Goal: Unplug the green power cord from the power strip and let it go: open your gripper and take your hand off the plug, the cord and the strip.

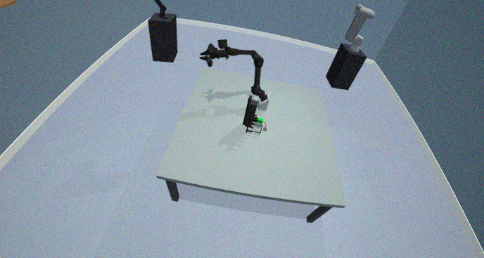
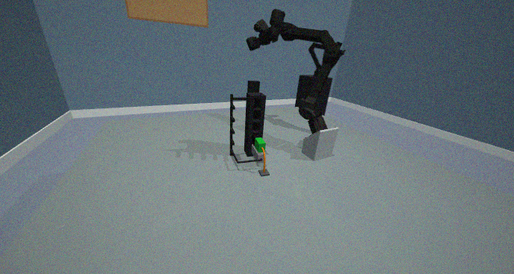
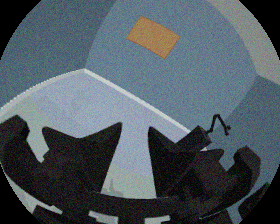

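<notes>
Looking at the gap: the gripper (image 2: 252,42) hangs high in the air, well above and well apart from the green plug (image 2: 260,143).
Gripper state: the fingers are partly drawn together, with a visible gap between them in the wrist view, and they pinch nothing.
Gripper direction: in the exterior view the gripper points out sideways and slightly down, toward the back wall, not toward the strip.
Plug place: the green plug sits low on the side of the power strip (image 2: 255,120), close to the table (image 2: 149,208), and it looks plugged in.
Strip axis: the power strip stands upright in a thin black rack (image 2: 234,128), so its long axis is vertical.
Cord: an orange cord (image 2: 264,161) drops from the plug to a small grey block (image 2: 264,173) on the table.
Direction from hand to plug: the plug lies far below the gripper, near the foot of the strip; in the top view it is on the side of the strip that is away from the gripper (image 1: 207,57).
Wrist view: it shows the fingers, the floor and the walls; the plug and the strip are not in sight there.
Judgement of next move: the arm must probably come down and turn the fingers toward the plug's side of the strip, then take the plug and pull it straight out from the socket face.
Task progress: I judge the unplugging is not yet begun.
</notes>
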